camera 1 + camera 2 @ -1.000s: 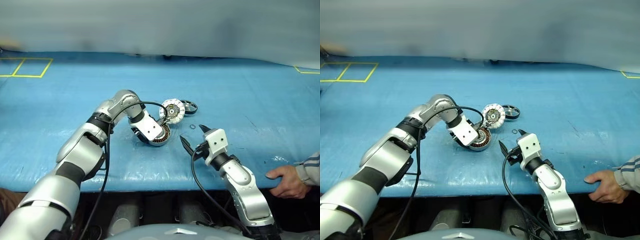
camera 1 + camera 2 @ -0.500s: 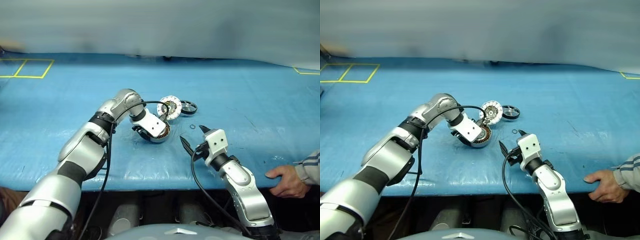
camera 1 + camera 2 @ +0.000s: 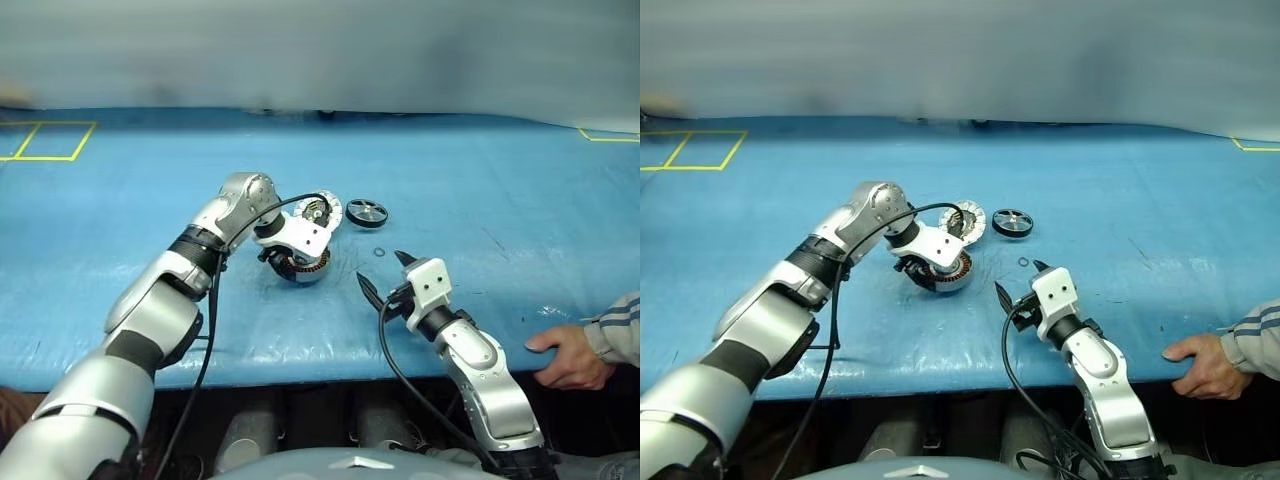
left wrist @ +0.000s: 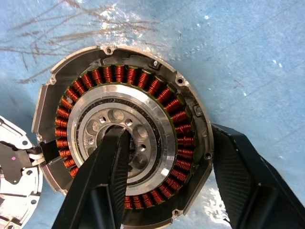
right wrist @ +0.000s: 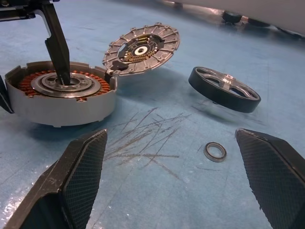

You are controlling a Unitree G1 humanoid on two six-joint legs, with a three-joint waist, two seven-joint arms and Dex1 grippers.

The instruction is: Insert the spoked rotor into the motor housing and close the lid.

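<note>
Left gripper (image 4: 162, 181) hiding motor housing (image 4: 121, 86) hub

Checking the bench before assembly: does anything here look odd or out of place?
A small loose metal ring lies on the blue table cover near the spoked rotor. The cover is scratched beside the motor housing.

No legible text, label, brand, number or sign appears on any surface. The only markings are yellow outlined rectangles (image 3: 45, 139) on the blue table cover (image 3: 500, 190), which carry no characters. The lid (image 5: 141, 49) shows fine printed-circuit detail around its dark centre, too small to read.
</note>
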